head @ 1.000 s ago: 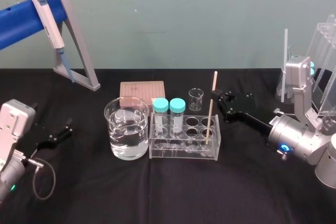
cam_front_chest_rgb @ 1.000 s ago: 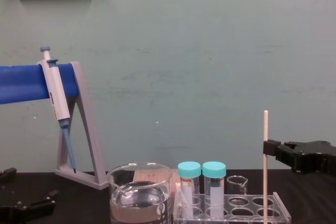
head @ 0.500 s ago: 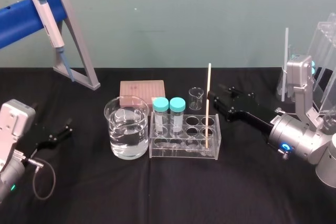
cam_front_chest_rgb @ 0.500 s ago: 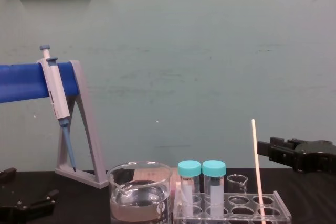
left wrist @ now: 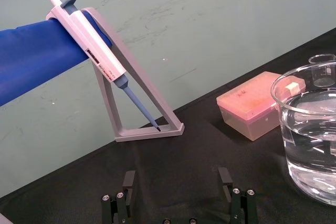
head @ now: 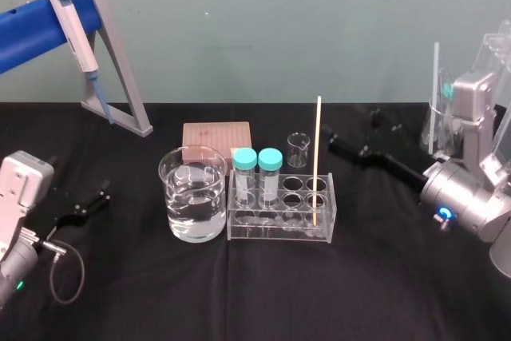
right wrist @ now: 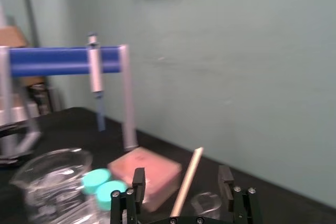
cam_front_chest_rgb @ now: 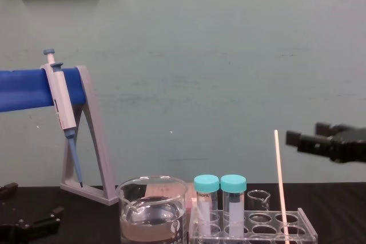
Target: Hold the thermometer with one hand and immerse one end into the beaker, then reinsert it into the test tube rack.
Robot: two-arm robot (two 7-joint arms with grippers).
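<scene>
The thermometer point(head: 316, 161) leans in the rack point(head: 279, 229). The right gripper point(cam_front_chest_rgb: 302, 134) hangs near it, jaws open and empty. The left gripper point(left wrist: 177, 182) sits far left, jaws also open.

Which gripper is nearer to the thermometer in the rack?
Right. The right gripper hangs just right of the thermometer, not touching; the left gripper is far left, beyond the beaker.

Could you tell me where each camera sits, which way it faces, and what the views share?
Head: high, looking down; left gripper and right gripper flank the test tube rack.
Chest: low, facing the wall; right gripper at right.
Left wrist: faces the pipette past its own open fingers.
Right wrist: faces the thermometer, framed by its open fingers.
All four share the beaker.
</scene>
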